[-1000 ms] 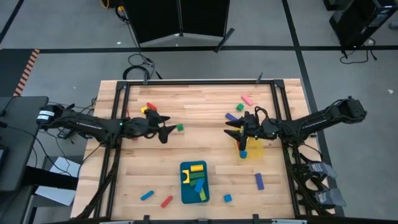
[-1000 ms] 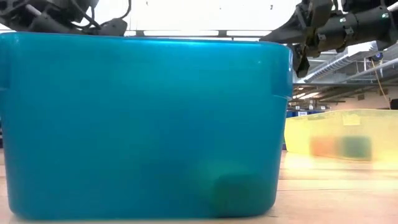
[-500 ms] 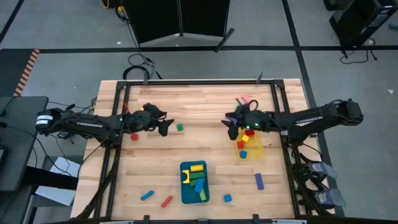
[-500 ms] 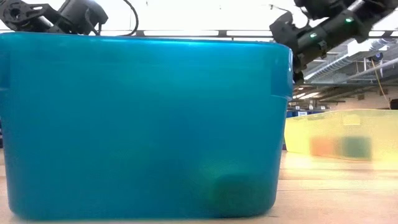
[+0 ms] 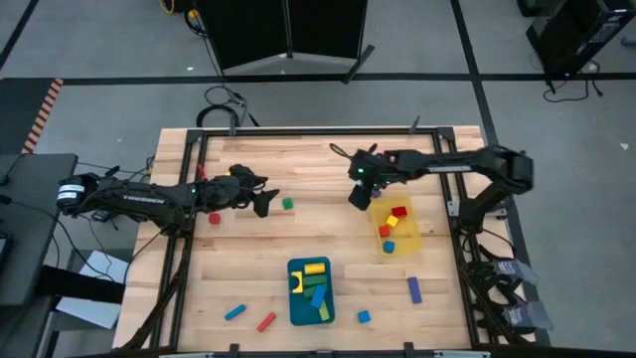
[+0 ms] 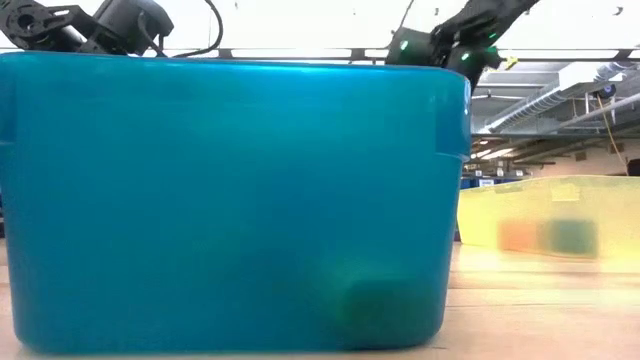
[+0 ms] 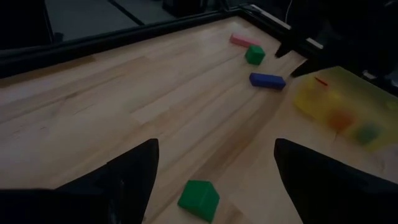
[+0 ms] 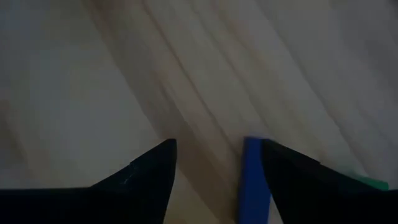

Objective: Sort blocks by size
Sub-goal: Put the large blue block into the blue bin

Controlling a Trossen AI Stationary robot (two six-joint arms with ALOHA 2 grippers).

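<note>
My left gripper (image 5: 266, 203) is open well above the table, left of centre. A green block (image 5: 287, 204) lies on the wood just ahead of its fingertips and shows between them in the left wrist view (image 7: 199, 199). My right gripper (image 5: 356, 197) is open over the table by the far left corner of the translucent yellow bin (image 5: 396, 229). A blue bar (image 8: 252, 180) lies on the wood below its fingers, close to one of them. The bin holds red, yellow and blue blocks. The blue tray (image 5: 294, 298) holds yellow, green and blue bars.
Loose blocks lie about: a red one (image 5: 213, 219) near my left arm, a blue bar (image 5: 414, 289), a blue cube (image 5: 364, 317), a blue bar (image 5: 236, 312) and a red bar (image 5: 266, 321) near the front edge. A pink bar (image 7: 244, 40) and a green block (image 7: 254, 55) lie at the far right.
My right gripper has left its place over the yellow bin, gone toward the far and left edges and turned; it now hangs beside the bin's far left corner. My left gripper has drawn back a little toward the far edge, baring the red block, then kept still.
</note>
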